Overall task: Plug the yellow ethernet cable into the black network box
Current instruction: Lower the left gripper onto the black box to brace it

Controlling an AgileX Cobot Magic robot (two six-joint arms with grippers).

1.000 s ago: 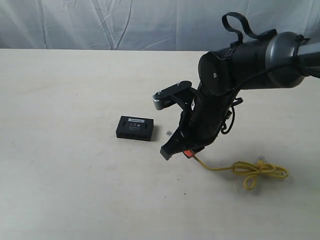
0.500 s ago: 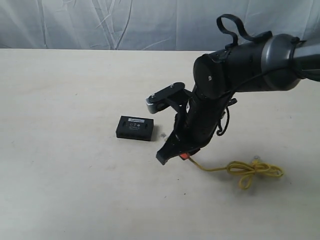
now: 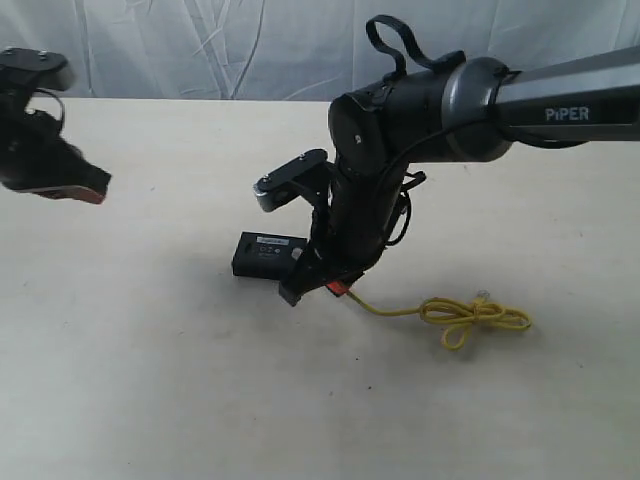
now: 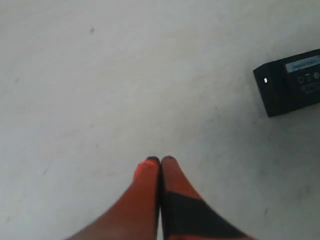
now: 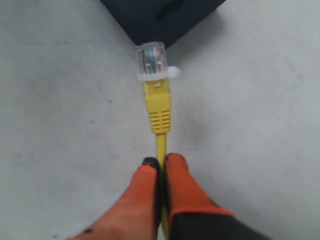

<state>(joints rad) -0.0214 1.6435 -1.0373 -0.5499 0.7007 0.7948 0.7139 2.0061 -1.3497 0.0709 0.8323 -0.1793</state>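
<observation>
While the right gripper (image 5: 160, 161) pinches the cable (image 5: 159, 107) just behind its plug, the plug tip meets the box (image 5: 160, 17) at a corner edge. The left gripper (image 4: 160, 160), fingers pressed together on nothing, hangs over the table (image 3: 150, 350), well apart from the box.

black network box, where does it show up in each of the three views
Exterior view: black network box lies on the table left of centre, its right end behind the right arm.
Left wrist view: off to one side ahead of the shut left end effector, cut by the frame.
Right wrist view: only a dark corner, just beyond the yellow ethernet cable plug.
Shared landmark: its pale label, in exterior and left wrist views only.
</observation>
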